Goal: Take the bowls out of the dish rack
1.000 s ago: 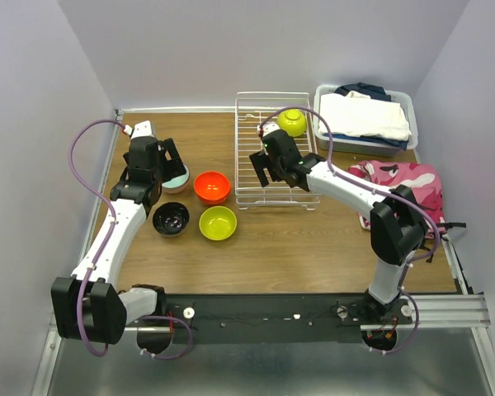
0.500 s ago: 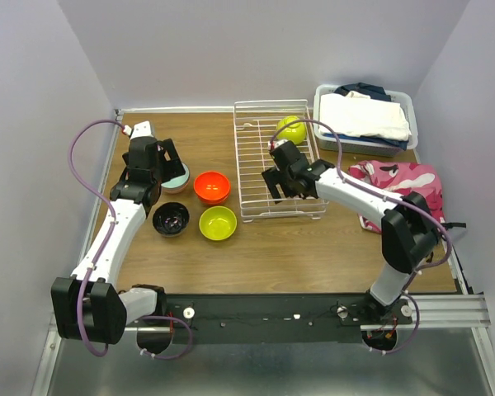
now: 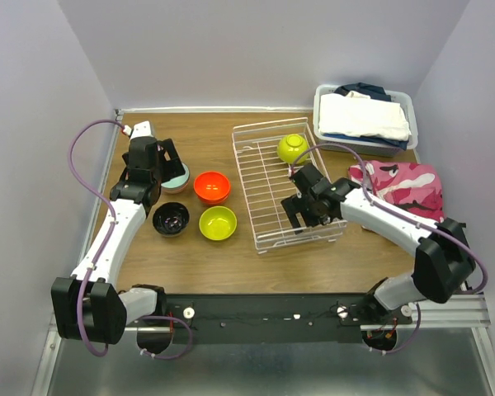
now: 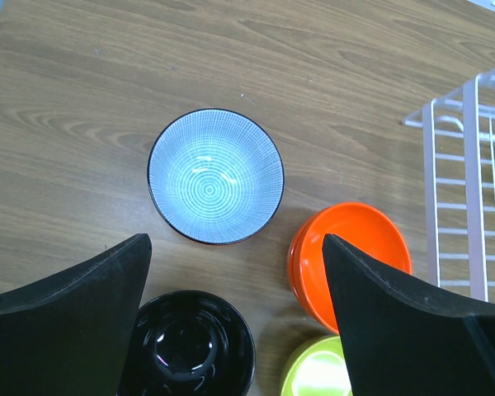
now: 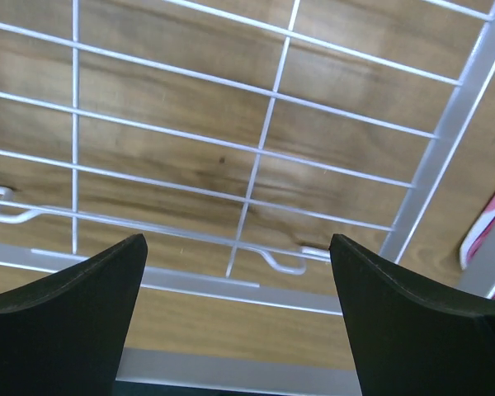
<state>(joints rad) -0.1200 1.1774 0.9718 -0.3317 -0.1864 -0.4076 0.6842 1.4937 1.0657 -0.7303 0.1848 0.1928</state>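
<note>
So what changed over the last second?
The right hand pulled back toward the near edge, and the dish rack slid and twisted with it, its lime-green bowl riding along. The left hand and the unloaded bowls stayed put.

Both arms (image 3: 115,229) are white with black joints; a purple cable (image 3: 72,157) loops along each; pincer fingers (image 4: 66,330) are black wedges.

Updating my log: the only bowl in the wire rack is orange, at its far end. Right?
No. The bowl in the rack is lime-green, not orange; it does sit at the far end. The top view shows it; the orange bowl is out on the table.
</note>
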